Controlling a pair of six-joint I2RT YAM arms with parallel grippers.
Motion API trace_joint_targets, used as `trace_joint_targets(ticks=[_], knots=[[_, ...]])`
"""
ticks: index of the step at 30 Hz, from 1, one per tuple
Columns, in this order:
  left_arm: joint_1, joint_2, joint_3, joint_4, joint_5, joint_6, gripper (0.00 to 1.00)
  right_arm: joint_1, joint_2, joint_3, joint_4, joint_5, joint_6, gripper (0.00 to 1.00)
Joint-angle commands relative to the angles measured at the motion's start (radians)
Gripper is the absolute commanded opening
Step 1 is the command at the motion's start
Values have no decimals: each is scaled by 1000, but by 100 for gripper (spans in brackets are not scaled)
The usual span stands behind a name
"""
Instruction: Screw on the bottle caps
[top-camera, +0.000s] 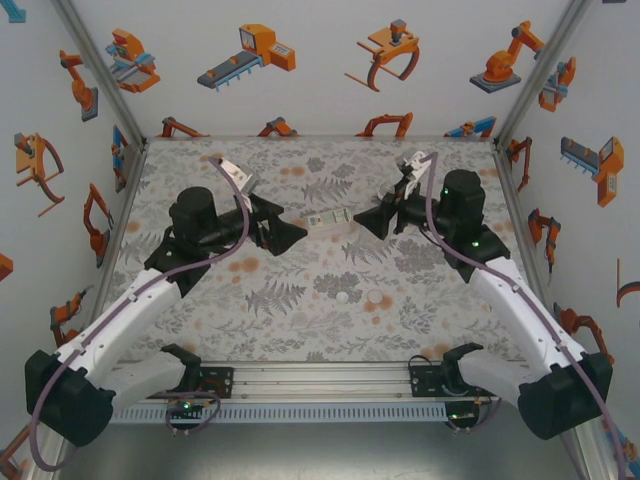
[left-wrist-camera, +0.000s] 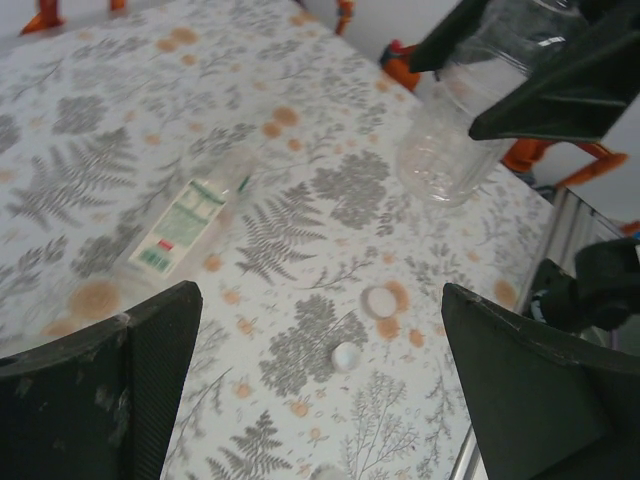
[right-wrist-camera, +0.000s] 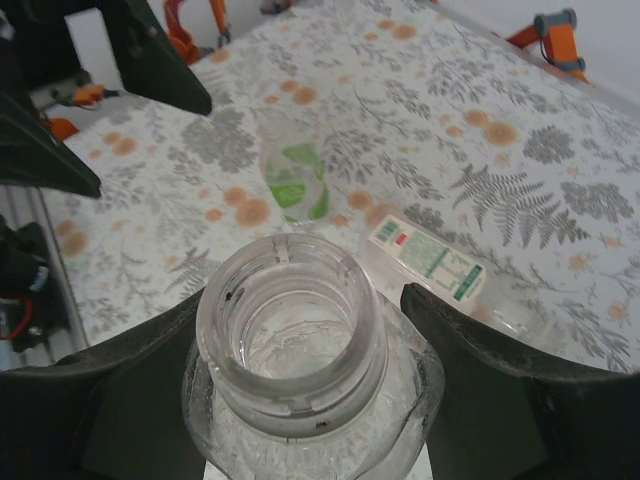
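Note:
My right gripper is shut on a clear bottle, one finger on each side below its open, uncapped neck. The left wrist view shows that same bottle held above the table between black fingers. A labelled clear bottle lies on its side between the two grippers, also seen from both wrists. A green-tinted bottle stands beyond it. Two white bottle caps lie loose on the table, below my left gripper, which is wide open and holds nothing.
The flower-patterned table is walled on three sides by panels with robot pictures. A metal rail with the arm bases runs along the near edge. A blurred whitish round thing lies at the lower edge of the left wrist view.

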Motion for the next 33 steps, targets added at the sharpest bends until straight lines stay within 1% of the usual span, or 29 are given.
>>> trace_joint_targets(ticks=[1,4,8,11,15,17,23,25,31,33], knots=[[-46,-8,21,144,80,50,97,8,-27,64,-37,-69,84,35],[-71,6,39,165,117,60,97,8,-38,84,-4,-95,131,33],[-131,59,82,192,177,64,97,13,-46,67,120,-157,201,33],[-182,107,106,236,173,58,97,19,-42,49,241,-215,273,33],[-229,179,117,380,163,0,97,38,-32,34,402,-261,381,32],[-256,214,146,415,169,-11,97,52,-32,40,428,-261,394,32],[-323,291,240,423,185,10,97,81,-28,50,451,-244,394,31],[-335,306,254,428,173,16,100,93,-25,58,455,-247,395,31],[-344,324,253,462,141,17,87,108,-28,68,468,-238,390,30],[-344,321,247,464,140,17,81,109,-36,70,467,-232,385,30]])
